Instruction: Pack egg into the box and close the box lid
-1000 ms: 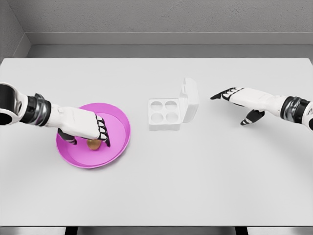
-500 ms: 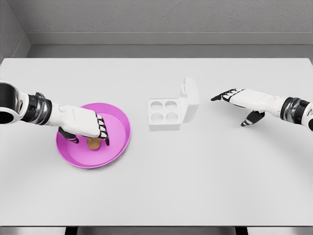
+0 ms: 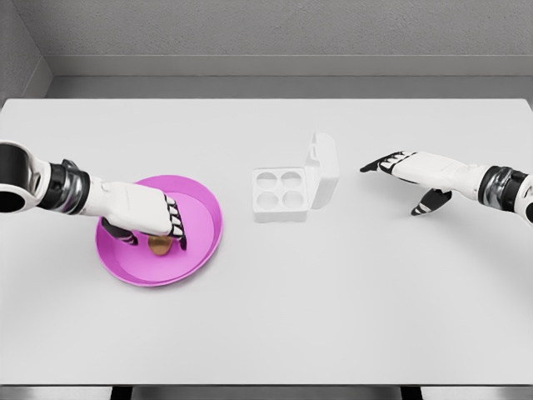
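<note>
— What lies nearest on the pale grey table (image 3: 275, 317)?

— A wide bare stretch of it. Beyond that, on the left, sits a round, shallow magenta plastic plate (image 3: 202, 242). The small brown egg (image 3: 160, 245) rests inside it, near the middle, half hidden under the left hand (image 3: 143, 215).

— Is that hand gripping the egg?

— The white hand with black-tipped fingers (image 3: 174, 225) comes in from the left edge and arches over the egg, fingers curled down around it, the tips at the egg's right side and the thumb at its left. They are not yet closed on it, and the egg sits low against the plate floor.

— And the container?

— Right of the plate and slightly farther back stands a small white square egg box (image 3: 279, 193) with four round cups, all vacant. Its hinged white lid (image 3: 323, 169) stands up along the box's right side.

— Where's the other arm?

— The right hand (image 3: 410, 171) hovers well to the right of the lid, apart from it, palm down, fingers extended and spread toward the box, thumb hanging below, holding nothing. At the far end the table meets a grey wall (image 3: 266, 33).
</note>
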